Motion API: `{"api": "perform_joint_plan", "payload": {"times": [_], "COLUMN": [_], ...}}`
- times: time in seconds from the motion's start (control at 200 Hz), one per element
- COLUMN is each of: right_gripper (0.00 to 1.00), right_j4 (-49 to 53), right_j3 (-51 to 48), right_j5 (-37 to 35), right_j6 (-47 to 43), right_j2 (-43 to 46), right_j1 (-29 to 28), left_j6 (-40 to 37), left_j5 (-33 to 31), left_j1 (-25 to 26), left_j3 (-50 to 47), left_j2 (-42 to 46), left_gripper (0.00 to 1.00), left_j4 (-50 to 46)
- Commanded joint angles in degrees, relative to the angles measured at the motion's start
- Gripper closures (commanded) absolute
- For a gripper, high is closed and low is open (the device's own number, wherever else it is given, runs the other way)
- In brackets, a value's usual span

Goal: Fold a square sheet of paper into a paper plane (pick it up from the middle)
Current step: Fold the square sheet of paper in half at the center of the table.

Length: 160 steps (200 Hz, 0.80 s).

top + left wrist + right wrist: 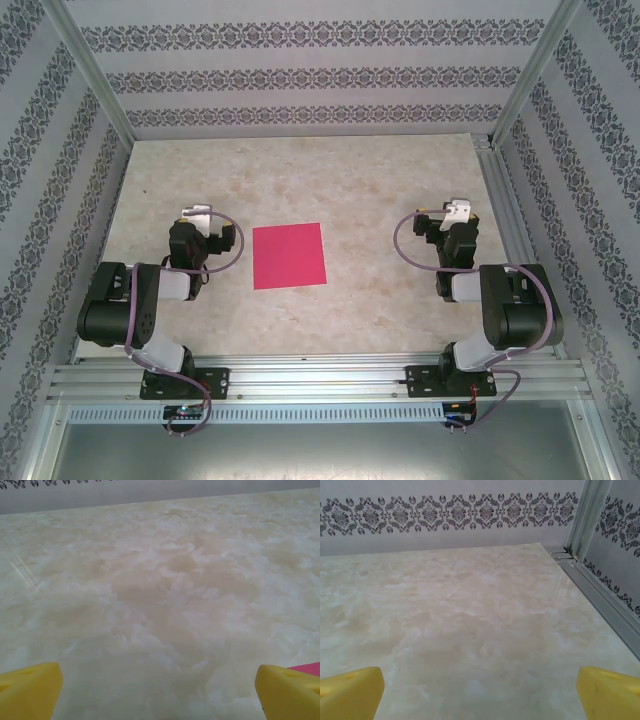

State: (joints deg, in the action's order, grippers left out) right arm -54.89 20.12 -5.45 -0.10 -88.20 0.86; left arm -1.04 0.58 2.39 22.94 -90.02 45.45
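The square sheet of paper (289,255) lies flat and unfolded on the marble tabletop, bright magenta-pink, between the two arms. My left gripper (197,215) rests to its left, a short gap away, and my right gripper (452,212) sits farther off to its right. In the left wrist view the yellow fingertips (30,690) stand wide apart, nothing between them, and a pink corner of the sheet (307,667) peeks past the right finger. In the right wrist view the yellow fingertips (610,690) are equally spread over bare marble.
Patterned walls enclose the table on three sides. An aluminium rail (600,595) and upright post (585,515) run along the right edge. Another rail (320,380) carries both arm bases at the near edge.
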Motion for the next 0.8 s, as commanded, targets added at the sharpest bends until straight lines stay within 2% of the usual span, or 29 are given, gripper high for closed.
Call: {"api": "perform_joint_plan", "payload": {"times": [0.0,0.704,0.794], "right_gripper": [0.02,0.02,0.02], "right_j4": [-2.06,-2.69,2.96], "right_j3": [0.53,0.31,1.72], "right_j5": [-0.19,0.79,1.88], "right_j6": [0.54,1.18,-1.34], "right_j2": [0.17,0.27,3.64], "right_j1": [-0.42,0.10,-1.22], "left_j6": [-0.72,-0.65,-0.31], "left_j5": [-0.05,-0.04,-0.55], "left_j1": [0.29,0.33,0.33], "left_j3": [0.87,0.83,0.07], "left_j2": [0.51,0.59,1.64], "left_gripper": [0.00,0.00,0.00], "left_j4": [2.18,2.21,2.91]}}
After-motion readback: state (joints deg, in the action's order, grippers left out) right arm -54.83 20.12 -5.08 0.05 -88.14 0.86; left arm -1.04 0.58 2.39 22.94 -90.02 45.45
